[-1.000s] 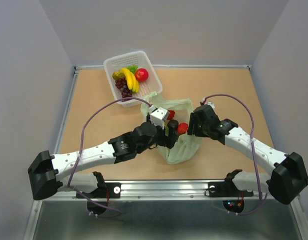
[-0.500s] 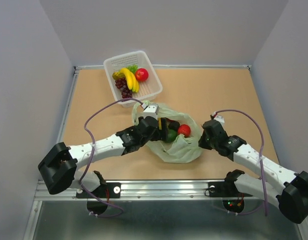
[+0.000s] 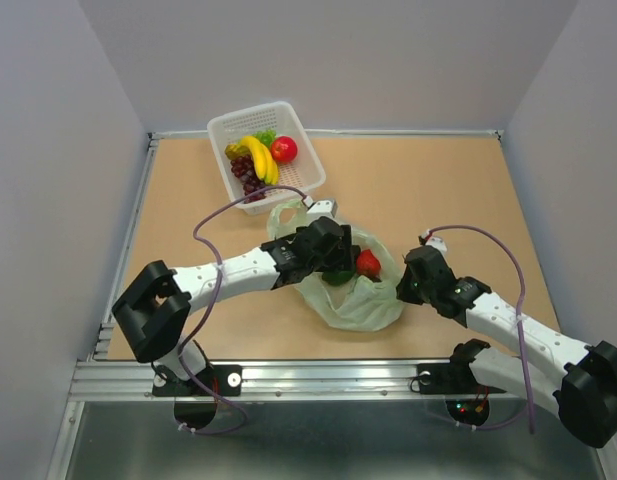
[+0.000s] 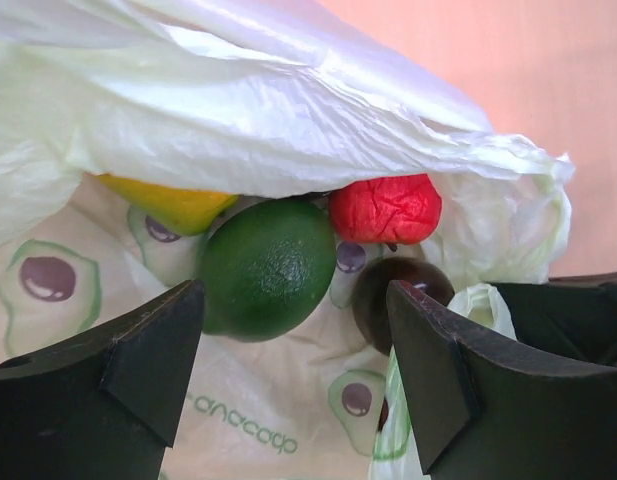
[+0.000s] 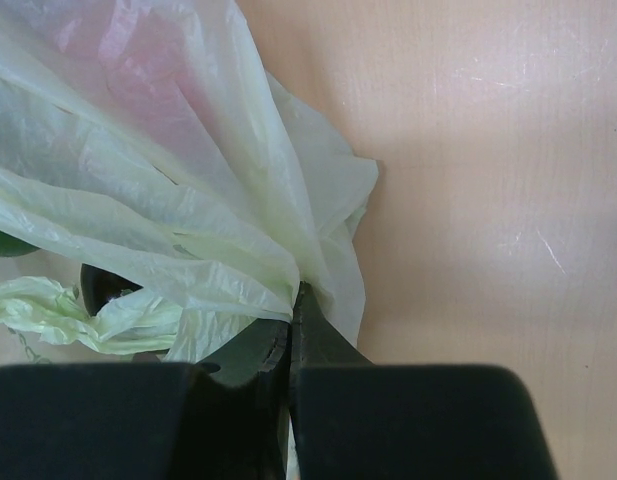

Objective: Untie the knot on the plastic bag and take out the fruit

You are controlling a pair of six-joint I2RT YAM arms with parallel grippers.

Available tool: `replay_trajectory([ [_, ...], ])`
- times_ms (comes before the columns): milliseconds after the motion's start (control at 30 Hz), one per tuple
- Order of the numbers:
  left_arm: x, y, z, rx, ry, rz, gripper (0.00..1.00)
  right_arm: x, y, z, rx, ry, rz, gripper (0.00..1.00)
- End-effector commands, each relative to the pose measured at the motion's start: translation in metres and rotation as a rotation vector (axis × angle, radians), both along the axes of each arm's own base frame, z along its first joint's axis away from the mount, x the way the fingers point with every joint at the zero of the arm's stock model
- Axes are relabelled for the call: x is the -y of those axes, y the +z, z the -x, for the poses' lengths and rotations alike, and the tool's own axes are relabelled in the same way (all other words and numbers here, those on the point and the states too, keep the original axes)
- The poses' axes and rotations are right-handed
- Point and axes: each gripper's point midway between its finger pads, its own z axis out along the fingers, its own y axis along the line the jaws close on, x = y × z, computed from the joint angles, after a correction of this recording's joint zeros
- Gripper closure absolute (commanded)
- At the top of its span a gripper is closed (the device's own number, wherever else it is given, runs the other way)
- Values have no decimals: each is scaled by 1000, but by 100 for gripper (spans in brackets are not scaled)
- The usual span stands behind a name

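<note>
With the right gripper clamped on the right rim of the plastic bag at mid-table, advance the left gripper, jaws spread apart inside the bag mouth, around the green fruit beside the red fruit, close gently without catching film.

plastic bag mouth open, fold overhanging fruit

We found the thin, pale green plastic bag crumpled mid-table, towards the near edge, with its mouth open. Inside lay a round green fruit, with a yellow-orange fruit, a wrinkled red fruit and a dark fruit just beside it.
</note>
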Motion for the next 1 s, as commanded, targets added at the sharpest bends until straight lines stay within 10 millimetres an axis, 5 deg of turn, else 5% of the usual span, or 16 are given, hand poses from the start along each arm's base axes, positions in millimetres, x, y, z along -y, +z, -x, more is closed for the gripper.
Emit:
replay_trajectory([
  [0,1,-24,4,-88,21,-66,16,-6,5,-7,49,28,-21,100],
  [400,15,-65,0,-151,14,-159,7,-14,3,-4,48,86,-43,99],
  [500,17,-68,1,-151,18,-172,17,-14,3,-4,55,98,-40,99],
  [633,17,-42,0,-104,17,-142,59,-13,4,-4,60,95,-39,99],
  [833,21,17,3,-10,-37,-57,61,-12,7,-7,74,84,-32,99],
  [967,23,83,2,108,-92,41,62,-10,8,-10,81,76,-22,99],
])
